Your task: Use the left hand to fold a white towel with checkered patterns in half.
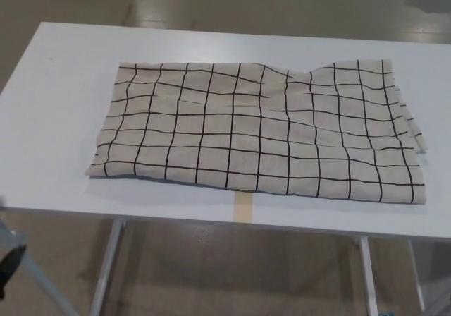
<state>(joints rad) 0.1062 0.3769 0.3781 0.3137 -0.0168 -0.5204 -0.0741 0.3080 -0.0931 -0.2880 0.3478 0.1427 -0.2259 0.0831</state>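
**Towel lies flat on the surface; only a sliver of my left robot hand shows**

The white towel (254,129) with its black checkered grid lies spread across the middle of the white surface (56,97). Its long sides run left to right. It reaches close to the surface's right side and leaves a broad bare band on the left. The cloth is mostly flat. A shallow ridge of wrinkles runs through its far right part, and the far edge dips there. At the right end, several cloth edges show stacked one under another, so the towel lies in more than one layer there. Its near left corner rests a little way back from the surface's front edge.

A short tan strip of tape (242,207) sits on the front rim of the surface, its far end touching the towel's near edge.

At the bottom left edge of the head view, below the surface, a small dark shape looks like part of my left robot hand (6,271), well apart from the towel. So little of it shows that I cannot tell whether it is wide or narrow. It holds nothing that I can see. My right robot hand is not in view.
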